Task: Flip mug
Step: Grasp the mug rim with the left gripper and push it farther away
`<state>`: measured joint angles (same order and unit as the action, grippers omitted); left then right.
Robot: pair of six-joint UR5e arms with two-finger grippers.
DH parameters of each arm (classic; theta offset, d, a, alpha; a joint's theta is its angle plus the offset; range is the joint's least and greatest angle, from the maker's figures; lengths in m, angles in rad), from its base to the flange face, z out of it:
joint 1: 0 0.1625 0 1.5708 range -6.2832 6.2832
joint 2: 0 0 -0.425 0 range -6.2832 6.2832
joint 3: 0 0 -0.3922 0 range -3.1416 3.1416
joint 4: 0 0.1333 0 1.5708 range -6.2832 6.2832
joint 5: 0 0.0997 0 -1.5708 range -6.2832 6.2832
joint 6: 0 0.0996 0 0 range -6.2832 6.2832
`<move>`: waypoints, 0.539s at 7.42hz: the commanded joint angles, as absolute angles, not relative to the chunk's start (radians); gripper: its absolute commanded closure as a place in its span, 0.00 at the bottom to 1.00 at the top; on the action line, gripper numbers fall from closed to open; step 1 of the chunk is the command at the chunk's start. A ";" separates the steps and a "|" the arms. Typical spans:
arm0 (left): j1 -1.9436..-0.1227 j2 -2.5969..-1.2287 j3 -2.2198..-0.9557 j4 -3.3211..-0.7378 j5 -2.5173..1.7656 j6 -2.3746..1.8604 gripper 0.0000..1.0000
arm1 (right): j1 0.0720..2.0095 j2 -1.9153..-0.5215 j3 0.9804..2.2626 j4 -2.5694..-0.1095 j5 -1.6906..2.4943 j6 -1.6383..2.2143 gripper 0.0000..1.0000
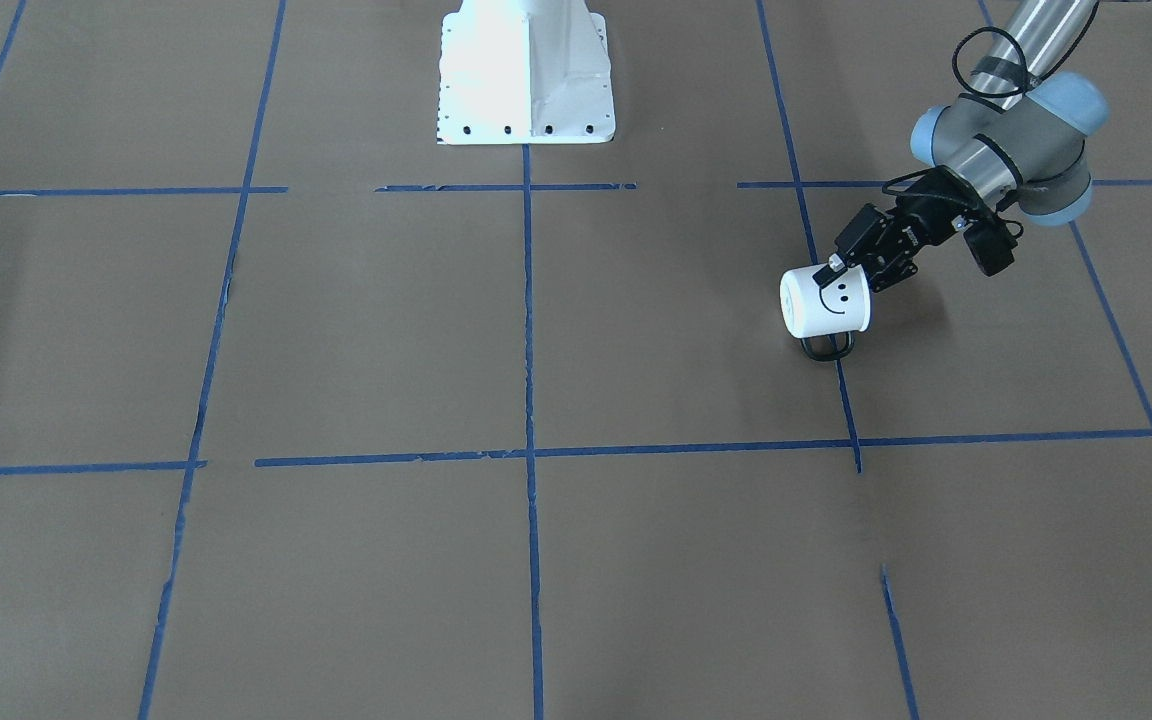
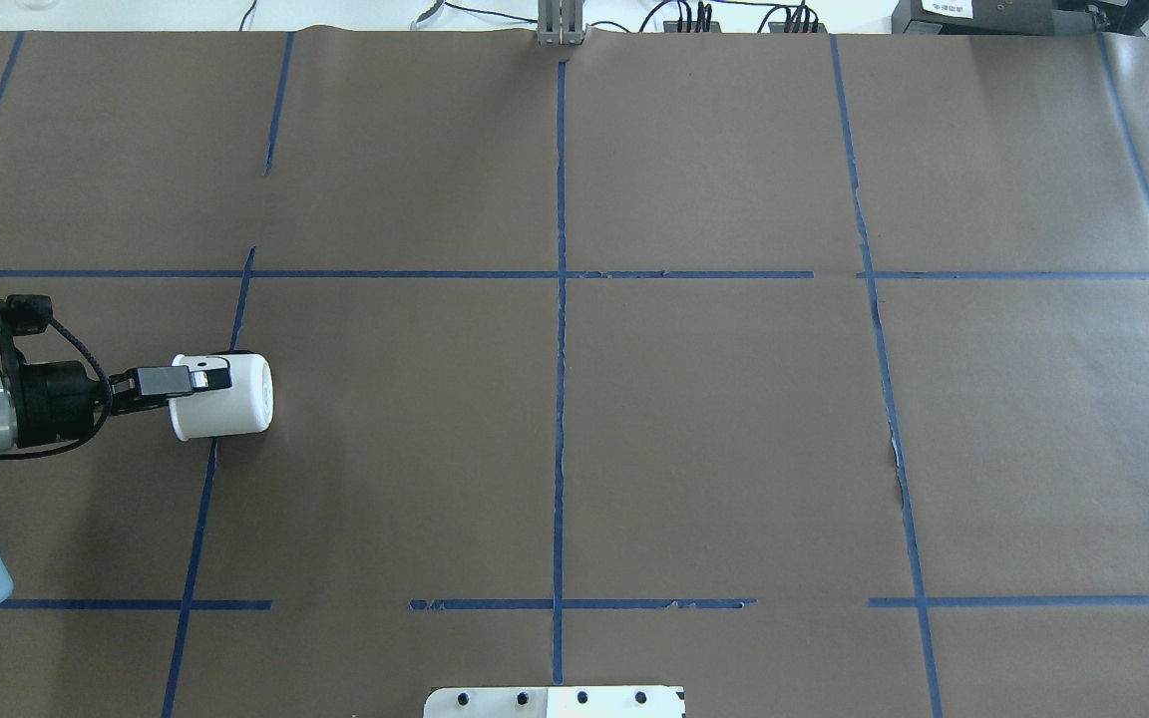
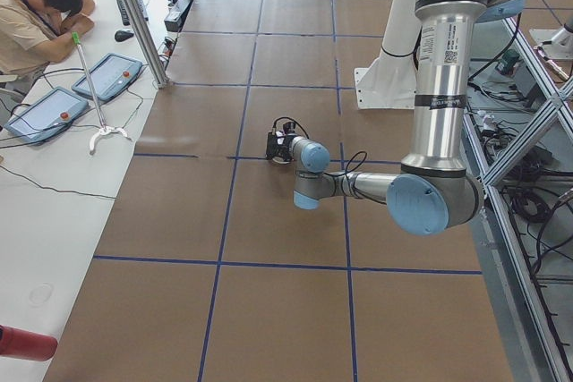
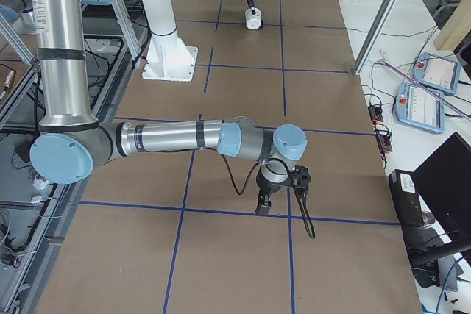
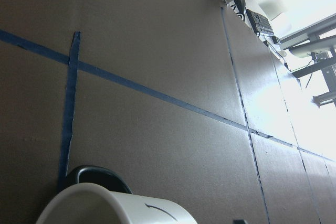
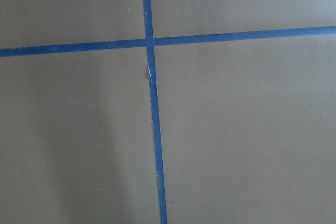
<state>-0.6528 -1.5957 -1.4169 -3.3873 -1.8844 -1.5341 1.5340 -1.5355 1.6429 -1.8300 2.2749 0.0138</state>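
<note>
The left gripper (image 1: 841, 268) is closing its jaws on the rim of the mug (image 1: 824, 303), which lies on its side, well to the robot's left of the white base plate (image 1: 526, 80). The mug's long axis runs level, straight out from the jaws, bottom outward. The right gripper (image 4: 262, 209), beyond the plate, is open

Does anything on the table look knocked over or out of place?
The mug is turned on its side, handle pointing down toward the table, with the left gripper closing on its rim.
</note>
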 commanded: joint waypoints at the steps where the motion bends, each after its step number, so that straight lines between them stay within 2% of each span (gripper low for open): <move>1: -0.661 -1.611 -1.417 -3.387 -1.971 -1.548 1.00 | 1.534 -1.536 1.643 -1.830 2.275 0.014 0.00; 4: -0.696 -1.719 -1.433 -3.372 -2.031 -1.646 1.00 | 1.534 -1.536 1.643 -1.830 2.275 0.014 0.00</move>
<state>-0.6804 -1.6763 -1.4241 -3.3819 -2.0052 -1.6200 1.5340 -1.5355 1.6429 -1.8300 2.2749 0.0138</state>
